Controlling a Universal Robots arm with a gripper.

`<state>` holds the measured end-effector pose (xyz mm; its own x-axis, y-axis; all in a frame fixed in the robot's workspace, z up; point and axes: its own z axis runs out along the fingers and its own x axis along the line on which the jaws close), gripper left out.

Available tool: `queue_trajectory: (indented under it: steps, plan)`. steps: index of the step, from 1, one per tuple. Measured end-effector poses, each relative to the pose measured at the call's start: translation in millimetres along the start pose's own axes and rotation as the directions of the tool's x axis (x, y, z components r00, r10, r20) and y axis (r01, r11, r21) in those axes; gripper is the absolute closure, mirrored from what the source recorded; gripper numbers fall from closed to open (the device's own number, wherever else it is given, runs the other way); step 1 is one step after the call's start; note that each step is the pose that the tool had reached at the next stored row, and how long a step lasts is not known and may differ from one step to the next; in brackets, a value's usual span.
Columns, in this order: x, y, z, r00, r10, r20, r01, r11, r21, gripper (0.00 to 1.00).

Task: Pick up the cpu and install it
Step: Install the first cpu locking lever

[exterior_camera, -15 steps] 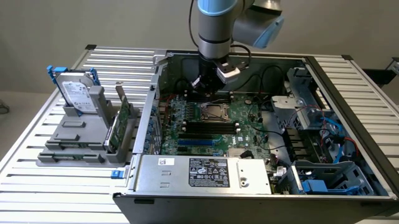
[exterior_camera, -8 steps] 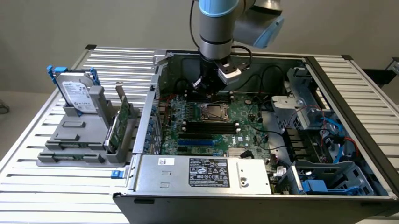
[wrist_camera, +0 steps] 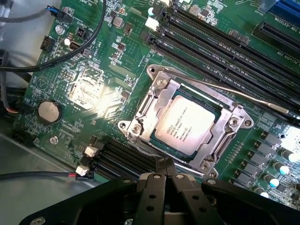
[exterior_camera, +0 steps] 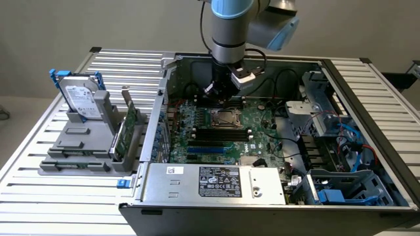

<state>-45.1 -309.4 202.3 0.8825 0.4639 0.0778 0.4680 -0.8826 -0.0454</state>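
The small square cpu with its silvery metal top (wrist_camera: 191, 125) sits in the metal-framed socket (wrist_camera: 140, 126) on the green motherboard (exterior_camera: 262, 140). The black gripper (wrist_camera: 165, 177) hangs just above it, closed and empty. Installation appears incomplete; a socket lever still stands loose, not latched down.

Silvery cpu (wrist_camera: 190, 125) — flat, seated in its socket.

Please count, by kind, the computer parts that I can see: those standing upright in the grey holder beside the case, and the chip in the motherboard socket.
hard drive: 1
green circuit card: 1
cpu: 1
Total: 3
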Motion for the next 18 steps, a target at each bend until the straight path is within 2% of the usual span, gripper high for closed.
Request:
queue_trajectory:
  steps: [8, 18]
  plan:
    - [2.3, 1.3, 1.5, 1.0000, -0.001, 0.0069, 0.001, 0.9999, -0.0129, 0.89]
    - [2.9, 1.4, 0.9, 1.0000, -0.001, 0.0073, 0.001, 0.9999, -0.0137, 0.89]
